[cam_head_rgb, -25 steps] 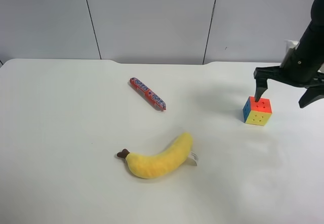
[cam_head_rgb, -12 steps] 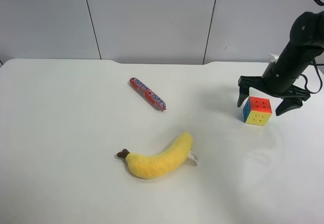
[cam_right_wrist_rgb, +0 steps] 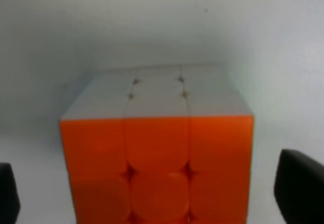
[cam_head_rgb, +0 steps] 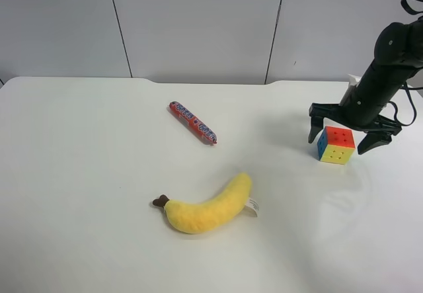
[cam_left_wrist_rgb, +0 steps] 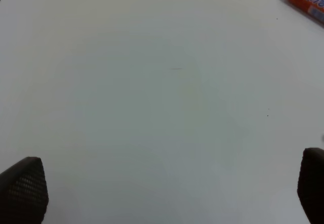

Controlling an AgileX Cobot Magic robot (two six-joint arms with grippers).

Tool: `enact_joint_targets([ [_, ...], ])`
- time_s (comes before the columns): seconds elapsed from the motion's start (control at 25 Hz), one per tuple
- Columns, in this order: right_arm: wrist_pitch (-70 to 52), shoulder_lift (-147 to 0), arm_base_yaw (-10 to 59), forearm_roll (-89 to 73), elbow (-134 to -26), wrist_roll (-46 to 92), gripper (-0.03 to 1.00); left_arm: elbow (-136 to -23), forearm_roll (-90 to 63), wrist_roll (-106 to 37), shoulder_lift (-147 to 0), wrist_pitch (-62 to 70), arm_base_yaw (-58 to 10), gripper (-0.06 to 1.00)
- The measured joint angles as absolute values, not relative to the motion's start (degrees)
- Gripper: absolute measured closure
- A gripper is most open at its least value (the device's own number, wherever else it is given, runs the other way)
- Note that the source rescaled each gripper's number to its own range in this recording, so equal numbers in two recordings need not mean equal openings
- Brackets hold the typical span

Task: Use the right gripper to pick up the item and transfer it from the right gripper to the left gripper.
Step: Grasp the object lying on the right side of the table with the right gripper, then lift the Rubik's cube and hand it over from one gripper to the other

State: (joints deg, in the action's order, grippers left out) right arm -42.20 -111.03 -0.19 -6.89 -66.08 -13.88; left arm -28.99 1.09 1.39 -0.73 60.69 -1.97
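a white table [cam_head_rgb: 79, 174] with a rounded back edge meets a pale grey panelled wall [cam_head_rgb: 198, 22]. the puzzle cube [cam_head_rgb: 336, 145] sits on the table between the fingers of the right gripper [cam_head_rgb: 337, 143], orange face up, with a gap showing on either side; those fingers are spread wide and grip nothing. well away from them lie a red candy stick [cam_head_rgb: 192, 122] and a plush banana [cam_head_rgb: 208, 210]. the left gripper [cam_left_wrist_rgb: 167, 188] hangs over the table, fingers wide apart and holding nothing, the candy stick's end far ahead of one fingertip.
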Motion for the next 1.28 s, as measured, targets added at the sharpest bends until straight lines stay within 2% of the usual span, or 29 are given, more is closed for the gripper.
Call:
enact_joint_targets([
  [0.2, -42.2, -111.0, -0.2, -6.9, -66.1, -13.9, 0.15, -29.0, 1.1, 1.4, -0.7, 60.7, -2.0, -0.06],
  [0.44, -42.2, -111.0, -0.2, -6.4, -66.1, -13.9, 0.46, -29.0, 1.1, 1.4, -0.7, 60.7, -2.0, -0.06],
  [0.56, -42.2, -111.0, -0.2, -5.8, -66.1, -13.9, 0.57, -29.0, 1.1, 1.4, -0.7, 60.7, -2.0, -0.06],
  [0.64, -42.2, -111.0, -0.2, -5.5, -66.1, -13.9, 0.72, -29.0, 1.1, 1.4, -0.7, 60.7, -2.0, -0.06],
  [0.68, -42.2, -111.0, -0.2, -5.4, -66.1, -13.9, 0.87, -29.0, 1.1, 1.4, -0.7, 60.7, -2.0, -0.06],
  [0.72, -42.1, -111.0, -0.2, -5.4, -66.1, -13.8, 0.97, -29.0, 1.1, 1.4, -0.7, 60.7, -2.0, -0.06],
  [1.28, -45.3, -110.9, -0.1, -5.4, -68.2, -9.9, 0.96, -29.0, 1.1, 1.4, -0.7, 60.7, -2.0, -0.06],
])
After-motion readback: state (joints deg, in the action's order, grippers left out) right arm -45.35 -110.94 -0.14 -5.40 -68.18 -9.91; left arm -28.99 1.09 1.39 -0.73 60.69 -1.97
